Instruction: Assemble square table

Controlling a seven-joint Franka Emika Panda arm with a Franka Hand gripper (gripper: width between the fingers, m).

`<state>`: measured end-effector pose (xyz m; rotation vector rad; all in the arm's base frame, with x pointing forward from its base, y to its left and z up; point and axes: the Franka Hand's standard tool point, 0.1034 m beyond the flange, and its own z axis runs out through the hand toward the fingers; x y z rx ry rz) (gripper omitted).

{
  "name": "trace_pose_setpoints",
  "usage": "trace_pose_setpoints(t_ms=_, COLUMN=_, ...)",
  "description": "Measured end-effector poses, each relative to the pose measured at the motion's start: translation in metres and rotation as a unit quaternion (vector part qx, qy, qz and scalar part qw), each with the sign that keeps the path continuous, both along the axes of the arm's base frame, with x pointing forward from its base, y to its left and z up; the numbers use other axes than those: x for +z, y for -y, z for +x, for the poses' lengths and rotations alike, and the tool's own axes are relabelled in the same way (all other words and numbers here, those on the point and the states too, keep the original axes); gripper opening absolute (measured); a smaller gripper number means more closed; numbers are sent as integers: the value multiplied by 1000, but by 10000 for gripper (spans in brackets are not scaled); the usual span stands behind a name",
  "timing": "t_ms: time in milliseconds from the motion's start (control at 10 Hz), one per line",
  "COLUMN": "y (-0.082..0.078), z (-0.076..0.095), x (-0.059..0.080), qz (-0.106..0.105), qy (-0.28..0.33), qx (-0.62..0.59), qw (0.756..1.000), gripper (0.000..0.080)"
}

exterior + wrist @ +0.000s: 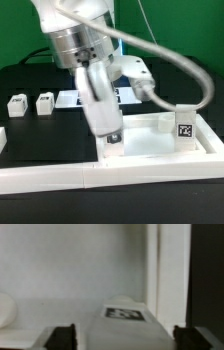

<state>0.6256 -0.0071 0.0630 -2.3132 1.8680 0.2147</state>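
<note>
White plastic square tabletop point(150, 146): laid flat on the black surface point(40, 135), just beside the border wall point(50, 178).

First leg point(185, 124): seen upright at the slab's corner on the exterior view's right.

Second leg point(125, 314): stood at the slab's corner on the exterior view's left and flanked by the fingers point(62, 336). It is merely bracketed, not clasped.

Third leg point(17, 105) and fourth leg point(44, 103): set loose on the surface, well apart from the slab.

Progress is judged about half done, with two legs yet to be fitted.
</note>
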Motion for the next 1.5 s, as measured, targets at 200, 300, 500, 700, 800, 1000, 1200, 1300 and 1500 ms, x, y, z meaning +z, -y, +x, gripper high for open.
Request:
trace_pose_setpoints(t_ms=200, y=-7, z=-4, x=-8, qz=-22, qy=67, qx=209, qw=975, gripper=635)
trace_pose_setpoints(t_ms=300, y=-6, z=-4, x=-8, qz=-23, qy=72, qx=241, qw=968, gripper=635)
trace_pose_setpoints(t_ms=500, y=-3, z=-4, x=-9, qz=-28, qy=86, qx=333, qw=939, gripper=649)
trace_pose_setpoints(t_ms=700, y=-1, z=0, x=-5, qz=-58, qy=109, qx=484, qw=866, gripper=649)
trace_pose_setpoints(t_ms=800, y=-1, z=3, x=0, qz=-74, qy=124, qx=500, qw=854, gripper=649)
trace_pose_setpoints(t_ms=1000, y=0, z=1, x=-3, qz=-72, qy=119, qx=481, qw=866, gripper=521)
trace_pose_setpoints(t_ms=1200, y=0, z=0, x=-4, qz=-71, qy=111, qx=424, qw=896, gripper=385)
trace_pose_setpoints(t_ms=1300, y=0, z=0, x=-3, qz=-70, qy=107, qx=390, qw=912, gripper=283)
trace_pose_setpoints(t_ms=1500, y=0, z=0, x=-4, qz=-70, qy=97, qx=319, qw=940, gripper=283)
